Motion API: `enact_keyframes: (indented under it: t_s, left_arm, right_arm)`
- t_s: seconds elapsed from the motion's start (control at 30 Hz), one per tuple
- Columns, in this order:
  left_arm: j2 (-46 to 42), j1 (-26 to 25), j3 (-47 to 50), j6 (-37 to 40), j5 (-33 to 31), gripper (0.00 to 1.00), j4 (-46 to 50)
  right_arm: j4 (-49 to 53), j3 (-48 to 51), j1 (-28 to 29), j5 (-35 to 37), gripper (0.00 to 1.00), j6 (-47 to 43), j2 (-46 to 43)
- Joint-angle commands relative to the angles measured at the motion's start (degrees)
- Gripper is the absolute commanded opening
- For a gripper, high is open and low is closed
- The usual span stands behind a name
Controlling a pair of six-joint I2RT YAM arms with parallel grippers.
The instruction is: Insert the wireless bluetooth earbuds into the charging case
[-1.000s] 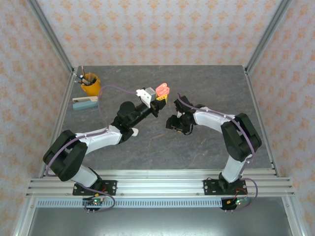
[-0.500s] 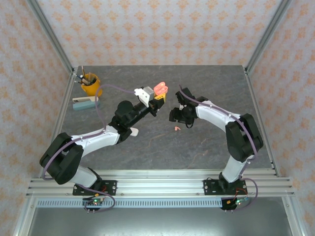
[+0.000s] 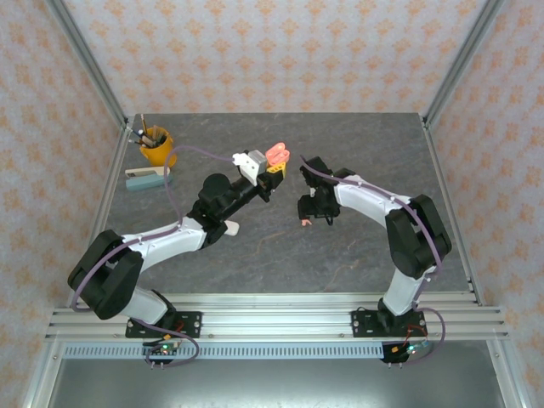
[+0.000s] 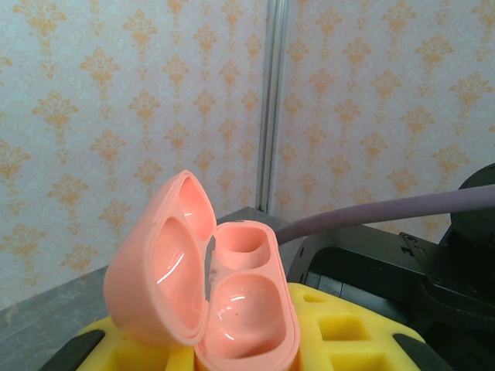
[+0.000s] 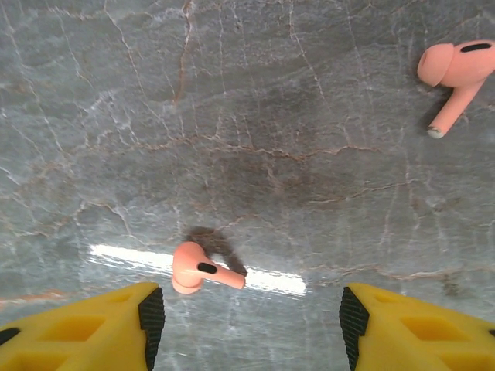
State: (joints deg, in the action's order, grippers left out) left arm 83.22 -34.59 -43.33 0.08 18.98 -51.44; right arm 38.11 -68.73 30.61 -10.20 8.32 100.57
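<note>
My left gripper (image 3: 274,167) is shut on the salmon charging case (image 3: 278,155) and holds it up off the table. In the left wrist view the charging case (image 4: 232,297) has its lid swung open to the left, and both wells look empty between the yellow fingers (image 4: 348,340). My right gripper (image 5: 247,325) hangs open just above the table. One salmon earbud (image 5: 197,270) lies on the table between its fingers (image 5: 116,328), nearer the left one. Another salmon earbud (image 5: 452,73) lies farther off at the upper right. From above, an earbud (image 3: 304,222) shows just below the right gripper (image 3: 313,206).
A yellow pen cup (image 3: 155,146) and a pale blue stapler (image 3: 146,178) stand at the back left. A small white object (image 3: 231,227) lies beside the left forearm. Metal frame posts and patterned walls close in the grey stone tabletop (image 3: 357,144).
The right gripper drew back toward the rear, uncovering a salmon earbud on the table, then came forward toward it with jaws wider. The left arm held the case nearly still.
</note>
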Motion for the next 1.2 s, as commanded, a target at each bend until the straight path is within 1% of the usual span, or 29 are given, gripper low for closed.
enact_keyframes:
  t_s: [0.0,0.1,0.37,0.57,0.83,0.87,0.9,1.0,1.03,1.07,1.17]
  left_arm:
    - [-1.8,0.8,-0.7,1.0,-0.6,0.00,0.3]
    - [-1.8,0.8,-1.1,1.1,-0.4,0.00,0.7]
    - [-1.9,1.0,-1.1,1.2,-0.3,0.00,0.9]
    - [-2.1,1.2,-1.0,1.2,-0.3,0.00,0.8]
    - [-2.0,1.2,-0.6,1.0,-0.4,0.00,0.6]
    - [-2.1,1.3,-0.5,1.0,-0.4,0.00,0.5]
    - [-2.1,1.3,-0.5,0.9,-0.4,0.00,0.4]
    - [-2.3,1.3,-0.2,0.9,-0.4,0.00,0.2]
    - [-2.4,1.3,-0.2,0.8,-0.4,0.00,0.1]
    - [-2.4,1.3,-0.1,0.8,-0.5,0.00,0.0]
    - [-2.5,1.4,0.0,0.8,-0.6,0.00,-0.2]
  right_arm:
    - [2.3,0.2,0.4,2.1,0.63,-6.8,0.0]
    - [1.8,-0.4,0.4,-1.0,0.63,-7.3,1.3]
    - [-1.9,-1.3,0.4,-6.8,0.62,-2.8,5.7]
    - [-5.4,1.5,1.0,-12.3,0.61,1.7,5.1]
    - [-7.3,4.3,3.6,-14.1,0.59,5.8,3.2]
    - [-6.8,4.2,3.8,-12.9,0.59,6.4,2.6]
    - [-5.9,4.1,3.8,-9.7,0.59,7.5,1.8]
    - [-1.3,2.8,3.8,2.9,0.60,11.5,-0.1]
    - [-0.3,2.5,3.8,5.4,0.61,12.4,-0.4]
    - [0.5,2.2,3.9,7.3,0.61,13.6,-0.5]
    - [1.2,1.6,3.8,8.1,0.61,15.5,0.4]
